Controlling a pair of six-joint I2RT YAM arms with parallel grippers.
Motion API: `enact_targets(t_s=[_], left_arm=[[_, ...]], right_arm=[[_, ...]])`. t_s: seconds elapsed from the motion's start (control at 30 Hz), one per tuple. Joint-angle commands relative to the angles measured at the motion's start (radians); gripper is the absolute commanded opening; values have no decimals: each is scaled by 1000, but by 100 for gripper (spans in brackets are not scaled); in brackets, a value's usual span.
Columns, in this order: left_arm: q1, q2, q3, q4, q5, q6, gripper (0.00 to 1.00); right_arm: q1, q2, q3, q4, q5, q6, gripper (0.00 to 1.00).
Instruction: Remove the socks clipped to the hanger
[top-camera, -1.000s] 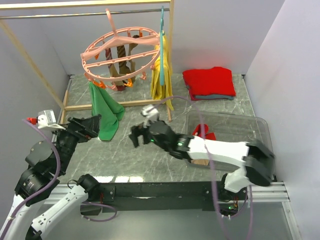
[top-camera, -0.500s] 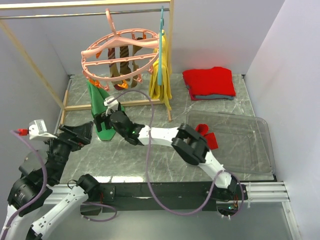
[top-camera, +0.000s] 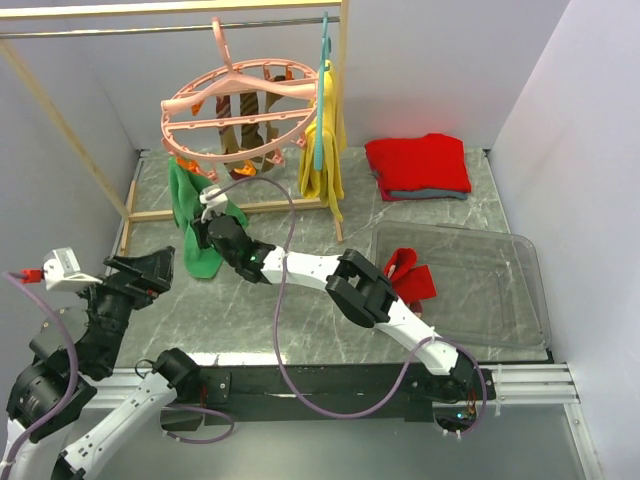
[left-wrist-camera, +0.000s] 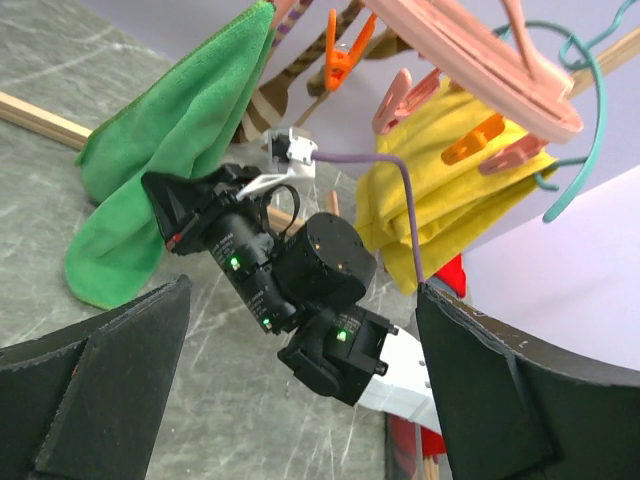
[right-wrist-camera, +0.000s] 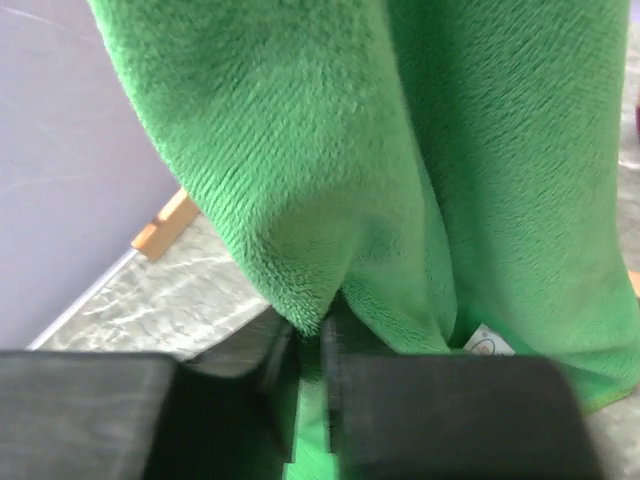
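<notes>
2 right fingers (right-wrist-camera: 420, 410) pinch the green cloth (top-camera: 188, 228), not the socks (top-camera: 243, 112); we fear a tug swings the hanger (top-camera: 200, 100) off its rail (top-camera: 120, 31). Meanwhile the left fingers (left-wrist-camera: 110, 390) gape wide.

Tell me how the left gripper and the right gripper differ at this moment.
The left gripper is open wide and holds nothing; the right gripper is shut on the green cloth. The left gripper sits away from the hanger; the right gripper is stretched out below it. Both have black fingers.
</notes>
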Motion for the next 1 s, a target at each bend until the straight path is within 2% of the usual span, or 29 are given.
enact_targets(t_s=[0.0,0.1,0.37,0.57,0.73,0.97], left_arm=[[0,8,49,-4,-38,21,99],[0,6,44,1,-21,23,99],[0,22,87,-28,-10,9,98],[1,11,124,-36,-24,11,98],[0,32,138,5,40,21,98],[0,140,176,51,187,96,98]], right_arm=[[2,-27,1,-12,-32,27,8],[33,-137,-132,23,-44,6,0],[125,-391,-395,5,-145,-11,0],[143,-559,-587,-19,-291,41,0],[145,-672,-707,-44,-424,70,0],[143,-852,-906,-56,-480,60,0]])
